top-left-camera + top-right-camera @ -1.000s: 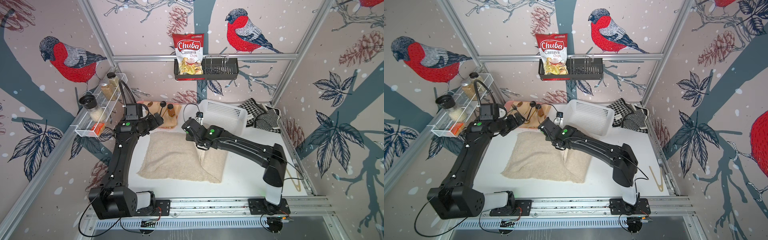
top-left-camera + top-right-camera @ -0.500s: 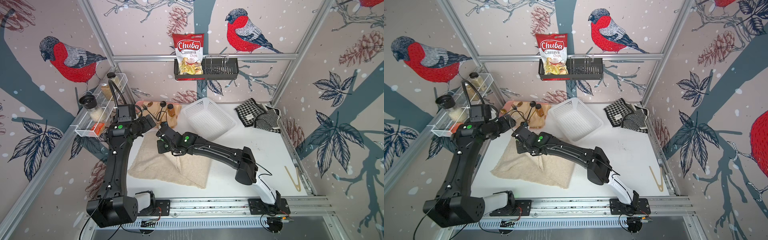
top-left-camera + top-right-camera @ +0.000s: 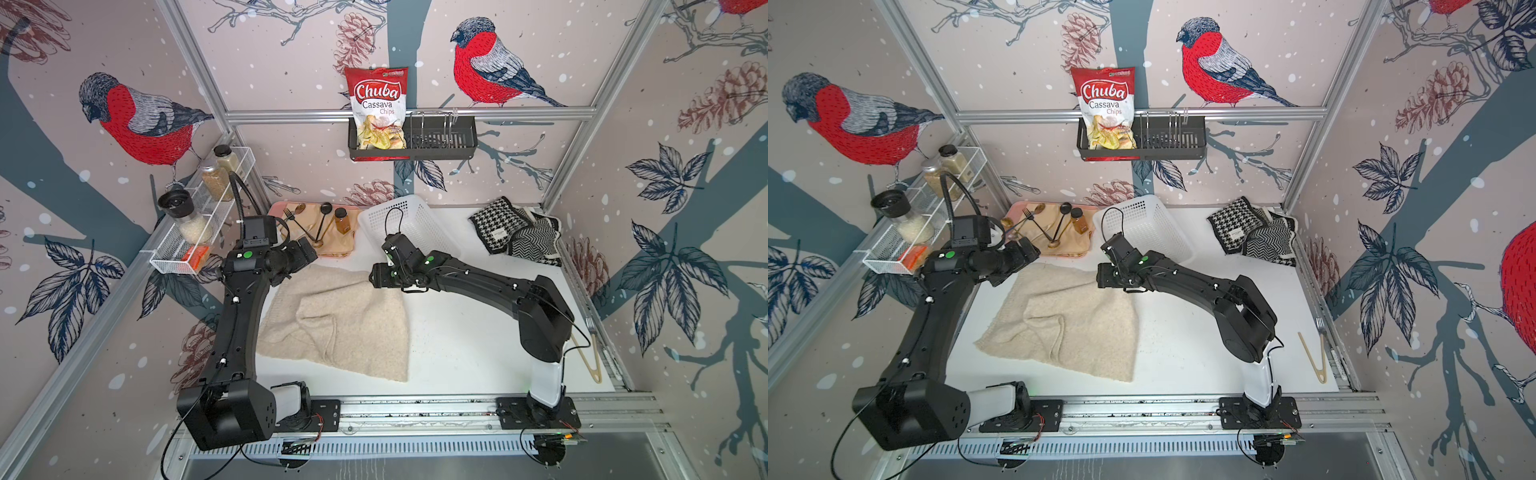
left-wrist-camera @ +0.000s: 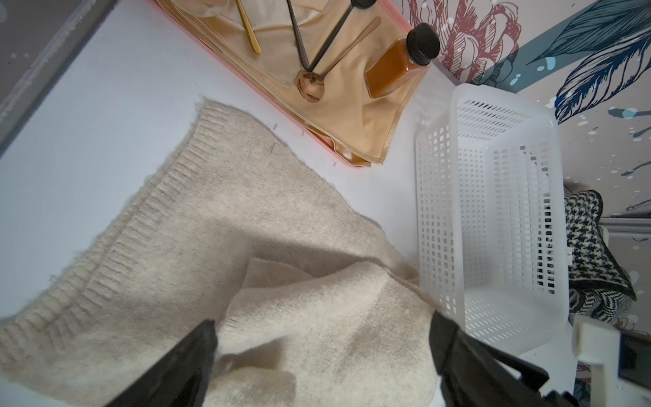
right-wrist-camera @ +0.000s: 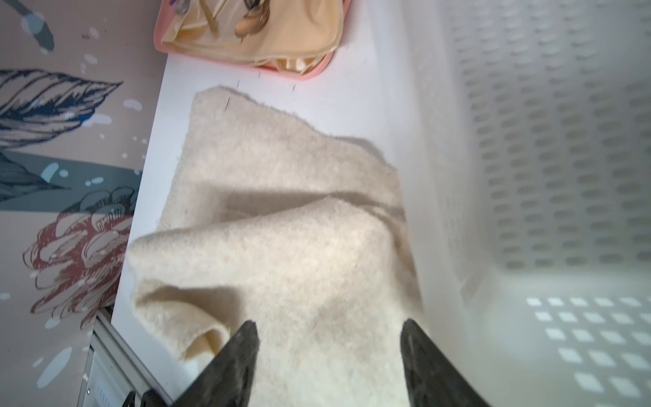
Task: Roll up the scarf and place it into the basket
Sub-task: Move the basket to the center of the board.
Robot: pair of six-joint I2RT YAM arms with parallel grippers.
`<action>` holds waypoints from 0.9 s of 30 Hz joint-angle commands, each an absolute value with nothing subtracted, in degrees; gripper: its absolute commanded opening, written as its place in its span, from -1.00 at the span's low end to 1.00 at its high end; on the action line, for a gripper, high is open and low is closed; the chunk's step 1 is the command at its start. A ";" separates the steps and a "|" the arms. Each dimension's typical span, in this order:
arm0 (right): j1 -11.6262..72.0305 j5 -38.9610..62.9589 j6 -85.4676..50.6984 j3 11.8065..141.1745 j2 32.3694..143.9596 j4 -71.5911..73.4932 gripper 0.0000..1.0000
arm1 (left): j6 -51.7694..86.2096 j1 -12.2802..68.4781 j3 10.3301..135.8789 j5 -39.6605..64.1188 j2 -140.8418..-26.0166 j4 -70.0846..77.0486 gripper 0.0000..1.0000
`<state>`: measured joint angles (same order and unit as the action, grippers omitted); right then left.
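The scarf (image 3: pixel 336 320) is a beige knit cloth lying loosely folded on the white table, with a raised fold across its middle. The basket (image 3: pixel 432 232) is white and perforated, stands empty and turned at an angle just behind the scarf's far right corner, and shows in the left wrist view (image 4: pixel 493 211). My left gripper (image 3: pixel 309 252) hovers open over the scarf's far left corner (image 4: pixel 246 218). My right gripper (image 3: pixel 374 276) hangs open over the far right corner, its fingers apart above the bunched cloth (image 5: pixel 281 246), with nothing between them.
A pink tray (image 4: pixel 347 162) with cutlery and a small bottle sits behind the scarf. Black-and-white patterned cloths (image 3: pixel 515 237) lie at the back right. A wire rack with jars (image 3: pixel 199 220) hangs on the left wall, and wooden tongs (image 3: pixel 586 357) lie at the table's right edge.
My right gripper carried the scarf's edge left, came back right and opened, letting the cloth go. The scarf is now folded over and the basket stands turned. My left gripper stayed open.
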<state>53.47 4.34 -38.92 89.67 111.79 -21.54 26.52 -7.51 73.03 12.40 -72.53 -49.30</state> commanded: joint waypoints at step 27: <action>47.88 -3.15 -33.26 87.24 109.08 -25.81 0.38 | 23.75 -7.52 65.50 17.45 -72.18 -44.81 0.93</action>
